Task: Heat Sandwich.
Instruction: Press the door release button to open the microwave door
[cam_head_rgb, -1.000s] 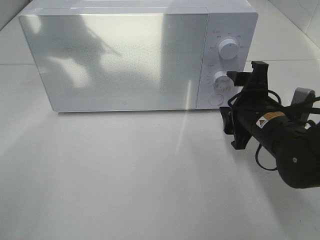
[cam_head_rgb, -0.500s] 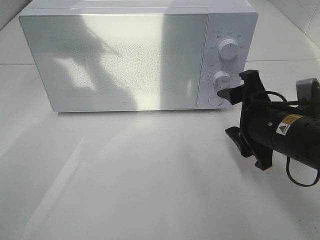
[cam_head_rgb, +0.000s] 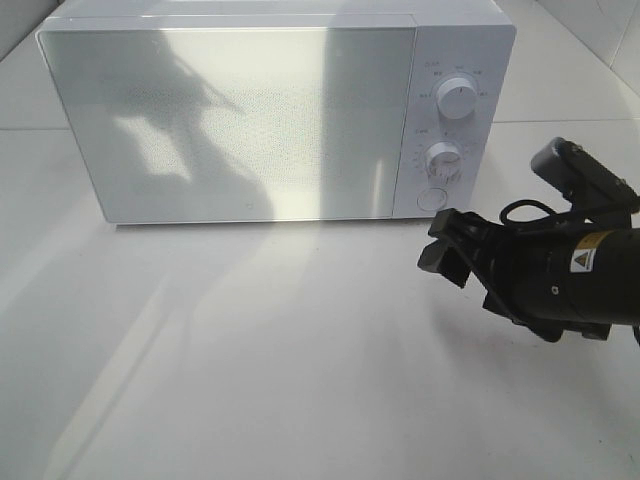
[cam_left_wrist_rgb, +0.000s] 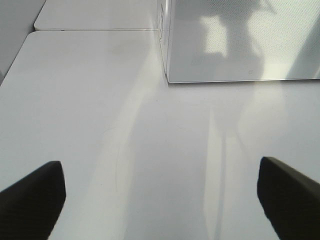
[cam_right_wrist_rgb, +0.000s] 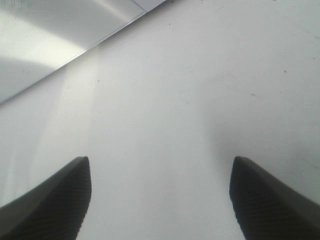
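The right jaws hang apart and empty over the bench (cam_head_rgb: 250, 350), with the dials (cam_head_rgb: 445, 160) of the microwave (cam_head_rgb: 275, 115) just ahead of them, likely placed to work the controls. The left jaws also gape empty. No sandwich shows anywhere; it is presumably behind the shut door (cam_head_rgb: 200, 130).

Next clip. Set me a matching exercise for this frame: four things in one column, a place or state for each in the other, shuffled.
Things:
1. microwave door
2. round button
3. right gripper
4. left gripper

Places or states:
A. open, visible only in its own wrist view
B. closed
C. open, empty, above the table at the high view's right
D. just under the lower dial

Pairs: 1-B, 2-D, 3-C, 4-A.
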